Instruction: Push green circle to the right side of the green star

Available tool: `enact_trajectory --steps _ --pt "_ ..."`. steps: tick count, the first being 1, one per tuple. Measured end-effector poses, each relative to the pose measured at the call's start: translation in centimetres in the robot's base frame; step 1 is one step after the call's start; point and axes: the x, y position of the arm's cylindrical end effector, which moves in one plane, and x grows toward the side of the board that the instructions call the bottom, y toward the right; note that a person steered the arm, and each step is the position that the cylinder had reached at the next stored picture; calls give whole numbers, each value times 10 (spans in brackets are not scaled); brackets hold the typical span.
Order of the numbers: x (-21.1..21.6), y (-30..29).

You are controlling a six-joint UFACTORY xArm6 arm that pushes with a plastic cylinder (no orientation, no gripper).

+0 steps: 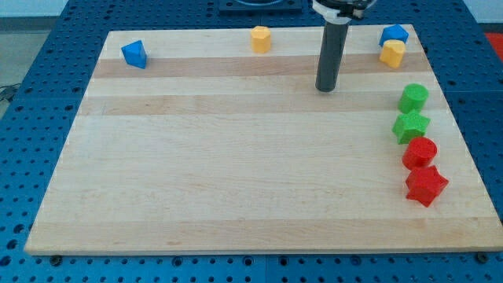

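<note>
No brand, label or writing can be read anywhere on the blocks, the rod or the wooden tabletop [236, 181]. There is no pincer on this arm, so there is nothing to report as released or clenched; the arm ends in a straight dark rod that comes down from the view's top, nearly upright, with a white and black collar at its upper end.

My tip [326, 89] rests on the tabletop in the upper part of the board, right of centre. It touches no block. The green circle [413, 97] lies to the tip's right and slightly lower, well apart from it.

The green circle sits near the board's right edge, and the green star [411, 126] lies just below it, the two touching or nearly so. Below the star come the red circle [420, 152] and then the red star [426, 185], so the four form a column down the right side.

At the view's top right corner a blue block [394, 34] sits just above a yellow block [392, 53]. Another yellow block [261, 38] stands at the top edge, left of the rod, and a blue triangle-like block [134, 54] lies near the top left corner.
</note>
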Motion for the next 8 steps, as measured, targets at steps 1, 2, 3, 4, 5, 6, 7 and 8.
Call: enact_trajectory --steps 1,2,3,4,5,6,7,8 --pt "0 7" --pt "21 52" --pt "21 57" --pt "50 112" --pt "51 123" --pt "13 123" --pt "13 123" --pt "23 183"
